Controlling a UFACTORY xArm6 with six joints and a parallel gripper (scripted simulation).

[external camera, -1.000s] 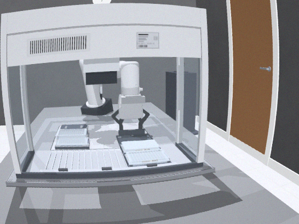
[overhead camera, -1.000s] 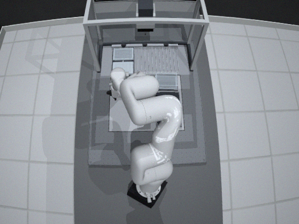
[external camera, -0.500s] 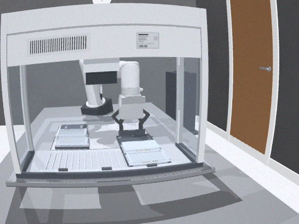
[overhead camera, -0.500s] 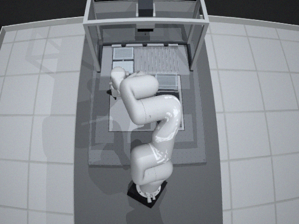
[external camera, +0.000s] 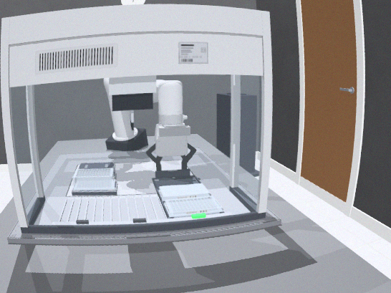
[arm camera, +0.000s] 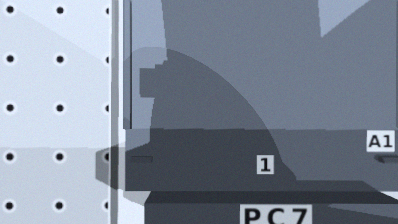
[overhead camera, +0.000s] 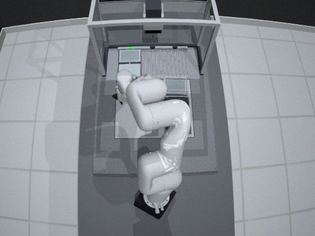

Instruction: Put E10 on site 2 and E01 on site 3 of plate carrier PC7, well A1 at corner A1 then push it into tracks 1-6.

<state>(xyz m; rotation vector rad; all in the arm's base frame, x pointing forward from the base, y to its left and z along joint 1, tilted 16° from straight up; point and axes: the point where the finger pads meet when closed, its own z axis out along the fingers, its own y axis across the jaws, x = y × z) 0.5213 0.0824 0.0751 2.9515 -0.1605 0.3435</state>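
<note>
Inside the white instrument housing [external camera: 136, 26], plate carrier PC7 [external camera: 171, 174] lies in the leftmost tracks of the ribbed loading rails [overhead camera: 165, 62], its long axis running straight along them, handle end toward the arm's base and far end at the back, where a green lamp [overhead camera: 130, 47] glows. Beside the apron [overhead camera: 127, 124], one plate [overhead camera: 176, 86] sits in its nest; from the exterior view it shows as a single plate [external camera: 94, 180] left of the rails. On the carrier ride two plates: the one nearest the lamp [overhead camera: 130, 55] with a fine well grid, and the next [overhead camera: 129, 69] paler; the arm [overhead camera: 156, 104] hides the carrier's near end from above. Only the exterior view shows the gripper [external camera: 171, 165]: dark fingers [external camera: 157, 163] spread wide and hanging over the handle end, grasping the handle. Only the wrist view reads the labels: "PC7" [arm camera: 275, 215] at the handle, "1" [arm camera: 265, 164] and "A1" [arm camera: 380, 141] on a bare dark site, and a pale perforated board [arm camera: 50, 110] alongside.
</note>
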